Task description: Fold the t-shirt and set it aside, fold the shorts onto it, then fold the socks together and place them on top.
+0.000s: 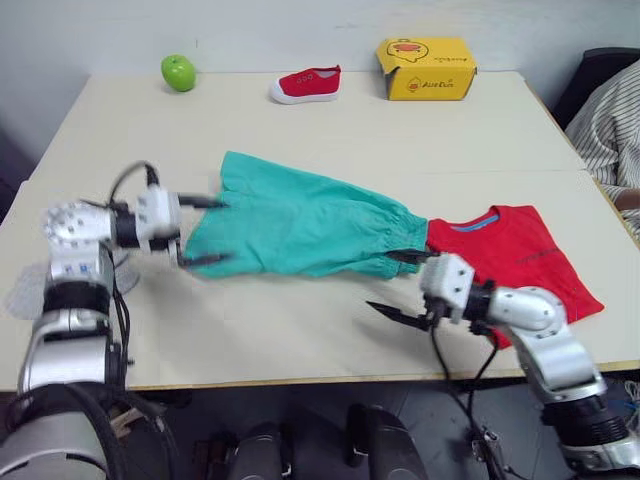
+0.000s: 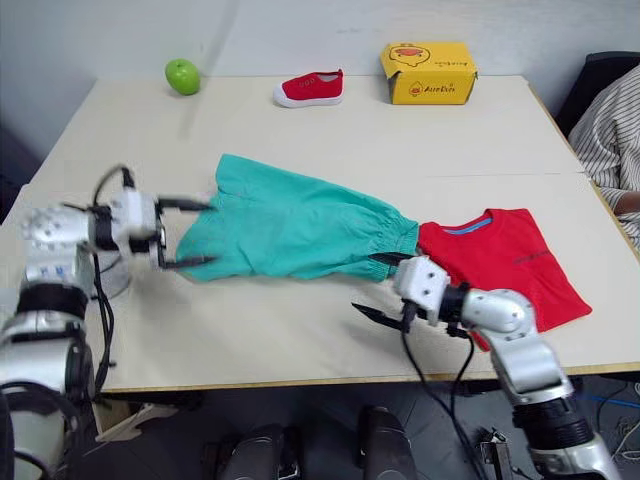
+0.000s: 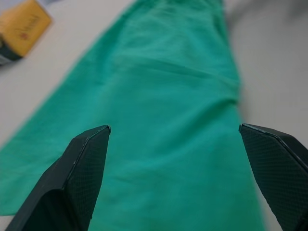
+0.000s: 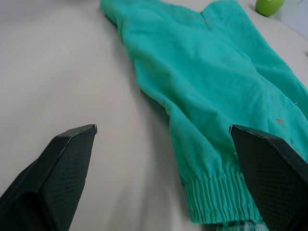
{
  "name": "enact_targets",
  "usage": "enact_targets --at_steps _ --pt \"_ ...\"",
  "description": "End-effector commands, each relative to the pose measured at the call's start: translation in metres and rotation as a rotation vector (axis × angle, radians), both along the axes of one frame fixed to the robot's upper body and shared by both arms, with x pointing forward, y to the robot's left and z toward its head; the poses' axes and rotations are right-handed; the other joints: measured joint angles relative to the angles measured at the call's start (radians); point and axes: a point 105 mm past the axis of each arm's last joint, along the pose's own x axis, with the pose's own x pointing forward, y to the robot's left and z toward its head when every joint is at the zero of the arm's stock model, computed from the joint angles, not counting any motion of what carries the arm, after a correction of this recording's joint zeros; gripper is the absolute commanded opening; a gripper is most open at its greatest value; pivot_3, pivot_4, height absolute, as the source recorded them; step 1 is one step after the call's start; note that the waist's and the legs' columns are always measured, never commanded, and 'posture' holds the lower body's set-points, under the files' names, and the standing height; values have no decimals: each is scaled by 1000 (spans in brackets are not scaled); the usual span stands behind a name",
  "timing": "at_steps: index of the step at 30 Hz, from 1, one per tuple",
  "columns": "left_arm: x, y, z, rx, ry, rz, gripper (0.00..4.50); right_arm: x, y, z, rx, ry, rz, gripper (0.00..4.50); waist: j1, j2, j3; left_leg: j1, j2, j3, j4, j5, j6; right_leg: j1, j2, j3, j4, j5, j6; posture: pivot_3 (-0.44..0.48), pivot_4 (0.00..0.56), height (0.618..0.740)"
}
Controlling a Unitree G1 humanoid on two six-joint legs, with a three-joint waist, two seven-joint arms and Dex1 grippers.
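shorts [image 1: 300, 222] lie spread across the middle of the desk [image 1: 330, 130], waistband end overlapping the t-shirt [image 1: 520, 255] at right. left gripper [image 1: 200, 231] jaws apart at the hem; right gripper [image 1: 400, 285] jaws apart at the waistband.

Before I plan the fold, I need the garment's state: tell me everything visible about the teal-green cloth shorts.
The teal-green cloth shorts lie flat, spread across the table's middle, soft and lightly wrinkled. The gathered elastic waistband meets the folded red t-shirt. The open left gripper straddles the hem end; the open right gripper sits at the waistband end.
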Motion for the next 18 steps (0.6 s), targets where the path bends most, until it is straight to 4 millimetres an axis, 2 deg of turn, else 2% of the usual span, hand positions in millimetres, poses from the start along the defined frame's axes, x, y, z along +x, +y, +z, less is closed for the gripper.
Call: enact_targets --at_steps 1,2,5,12,16,18 --pt "0 -9 2 22 -82 24 4493 18 -6 -8 -89 -97 -103 4500 5 -1 0 0 0 -1 1 0 0 0 -1 0 0 0 0 0 150 740" --pt "1 -9 -7 61 -91 44 4493 23 -7 -9 -108 -119 -120 4500 7 -1 -1 -1 0 -1 2 0 0 0 -1 0 1 0 0 0 150 740" --pt "15 -9 -24 128 -117 150 4500 38 -11 -10 -154 -157 -165 3873 6 -2 -1 0 -1 -2 2 -1 1 1 -3 0 2 0 0 0 150 740" --pt "49 -10 -33 266 -187 299 4500 62 -10 -4 -193 -234 -194 1371 4 -2 -2 3 -1 -4 2 0 2 5 -3 -2 2 0 0 0 150 740" --pt "63 -12 -37 312 -174 345 3522 70 -10 0 -212 -252 -175 0 2 -1 -2 5 -1 -4 2 0 2 8 -3 -2 2 0 0 0 150 740" --pt "65 -10 -37 321 -175 360 2878 72 -11 2 -222 -264 -162 0 0 -1 -2 8 -1 -4 2 0 2 11 -3 -3 2 0 0 0 150 740"
